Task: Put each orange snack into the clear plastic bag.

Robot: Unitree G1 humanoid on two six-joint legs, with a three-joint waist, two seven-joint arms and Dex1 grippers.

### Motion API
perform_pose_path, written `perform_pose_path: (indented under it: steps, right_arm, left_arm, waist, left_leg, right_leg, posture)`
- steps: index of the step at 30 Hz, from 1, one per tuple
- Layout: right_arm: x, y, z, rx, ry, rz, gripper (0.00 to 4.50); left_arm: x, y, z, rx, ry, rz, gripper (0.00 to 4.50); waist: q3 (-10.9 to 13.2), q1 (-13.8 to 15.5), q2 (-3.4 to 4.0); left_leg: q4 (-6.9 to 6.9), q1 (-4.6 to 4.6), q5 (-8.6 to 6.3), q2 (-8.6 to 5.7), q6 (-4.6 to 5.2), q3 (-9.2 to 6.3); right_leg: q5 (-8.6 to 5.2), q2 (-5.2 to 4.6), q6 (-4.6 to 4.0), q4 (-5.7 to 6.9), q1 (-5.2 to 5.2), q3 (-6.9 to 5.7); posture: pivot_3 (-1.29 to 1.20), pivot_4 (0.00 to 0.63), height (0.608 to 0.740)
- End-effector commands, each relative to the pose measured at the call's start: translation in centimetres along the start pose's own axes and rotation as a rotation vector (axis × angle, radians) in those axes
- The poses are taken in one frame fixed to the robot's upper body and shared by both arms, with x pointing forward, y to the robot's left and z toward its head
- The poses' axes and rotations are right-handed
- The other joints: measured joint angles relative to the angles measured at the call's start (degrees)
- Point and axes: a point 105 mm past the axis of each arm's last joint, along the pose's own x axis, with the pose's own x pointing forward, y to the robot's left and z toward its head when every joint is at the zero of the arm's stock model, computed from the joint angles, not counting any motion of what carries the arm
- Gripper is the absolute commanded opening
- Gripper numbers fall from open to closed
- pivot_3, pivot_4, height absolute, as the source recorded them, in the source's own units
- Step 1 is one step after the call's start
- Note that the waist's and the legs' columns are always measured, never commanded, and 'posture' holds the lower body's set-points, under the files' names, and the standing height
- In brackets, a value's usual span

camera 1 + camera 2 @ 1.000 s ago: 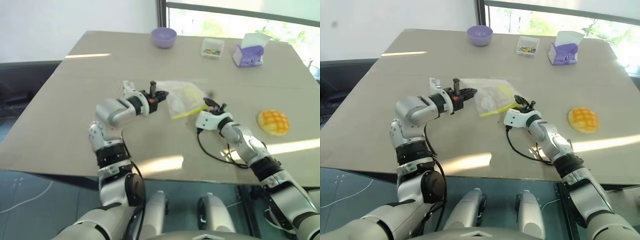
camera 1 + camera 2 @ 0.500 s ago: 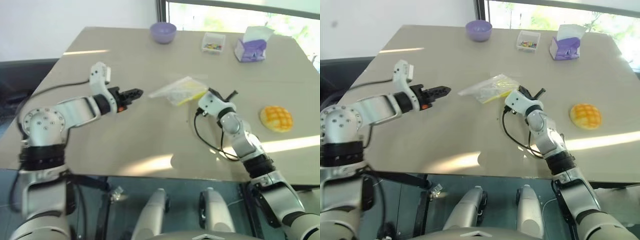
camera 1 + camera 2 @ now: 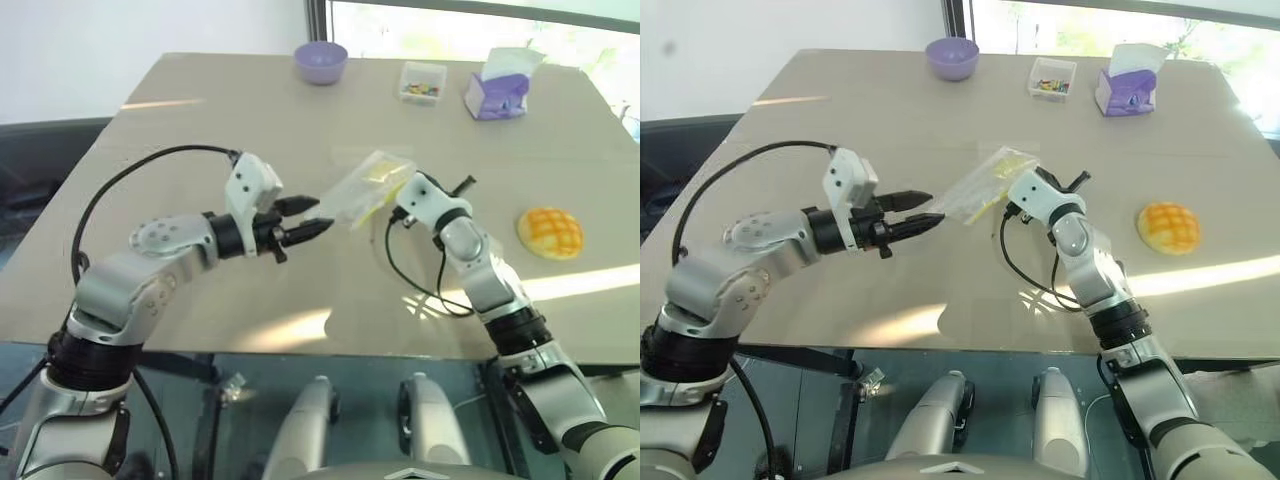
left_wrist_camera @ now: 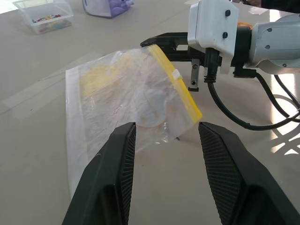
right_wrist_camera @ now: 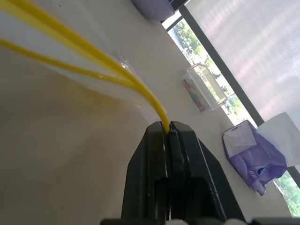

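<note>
- We see our right gripper [image 5: 168, 133] pinched tight on the yellow seal strip of the clear bag [image 3: 368, 187], holding it off the table [image 3: 180, 130].
- Our left gripper [image 3: 318, 216] stands partly spread at the bag's 8 o'clock, holding nothing.
- The bag holds no bun; the orange bun [image 3: 548, 232] lies at its 3 o'clock.
- At 12 o'clock: a purple bowl [image 3: 321, 61], whose inside we cannot see, a clear box [image 3: 421, 82] of colourful bits, and a tissue box [image 3: 499, 91] with a tissue showing.

No legible text, label or number on any object in view.
</note>
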Motion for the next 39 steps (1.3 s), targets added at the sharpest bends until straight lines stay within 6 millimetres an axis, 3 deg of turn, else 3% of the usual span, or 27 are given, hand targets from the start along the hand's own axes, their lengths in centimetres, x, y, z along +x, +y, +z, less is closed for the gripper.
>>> perform_pose_path:
  steps: [1, 11, 19, 22, 25, 39]
  right_arm:
    - [-0.2, -0.9, 1.3, -0.003, -0.043, -0.035, 0.00]
    - [-0.3, -0.9, 1.6, 0.003, -0.039, -0.045, 0.00]
    - [-0.3, -1.1, 2.0, 0.007, -0.041, -0.053, 0.00]
    - [-0.3, -1.2, 2.0, 0.006, -0.041, -0.056, 0.00]
    - [-0.4, -1.2, 1.9, 0.005, -0.039, -0.058, 0.00]
    - [-0.6, -0.6, 2.9, 0.200, -0.137, 0.017, 0.00]
  left_arm:
    - [0.7, -1.2, 1.4, 0.040, -0.039, -0.049, 2.25]
    - [3.3, -2.3, 0.7, 0.052, 0.007, -0.054, 2.25]
    - [5.7, -1.5, -0.3, 0.055, 0.058, 0.011, 2.25]
    - [6.2, -1.7, -0.4, 0.075, 0.057, 0.009, 1.43]
    - [6.4, -1.8, -0.4, 0.076, 0.054, -0.001, 0.04]
    - [5.9, -0.8, -0.1, 0.192, 0.067, 0.022, 0.04]
  waist:
    - [0.0, 0.1, 0.00]
    - [0.0, 0.0, -0.01]
    - [0.0, 0.0, -0.02]
    - [0.0, 0.0, -0.02]
    - [0.0, 0.0, -0.02]
    - [0.0, 0.0, -0.02]
  left_leg:
    - [0.00, 0.01, 0.00, 0.01, 0.00, 0.00]
    - [0.04, 0.04, 0.01, 0.01, 0.00, 0.07]
    - [0.05, 0.11, 0.01, 0.02, -0.01, 0.16]
    - [0.05, 0.21, 0.01, 0.06, -0.01, 0.28]
    - [0.05, 0.23, 0.01, 0.10, 0.00, 0.30]
    - [0.07, 0.29, 0.01, 0.15, 0.00, 0.41]
  right_leg:
    - [0.00, 0.01, 0.00, 0.00, 0.00, 0.00]
    - [0.01, 0.02, 0.01, 0.04, 0.01, 0.08]
    - [0.02, 0.03, 0.03, 0.05, 0.03, 0.18]
    - [0.03, 0.07, 0.05, 0.08, 0.04, 0.33]
    - [0.03, 0.12, 0.05, 0.09, 0.04, 0.36]
    - [0.04, 0.17, 0.05, 0.13, 0.04, 0.48]
  posture:
    - [0.00, 0.150, 0.654]
    - [0.00, 0.150, 0.654]
    - [0.00, 0.150, 0.654]
    - [0.00, 0.150, 0.654]
    - [0.00, 0.150, 0.654]
    - [0.00, 0.150, 0.654]
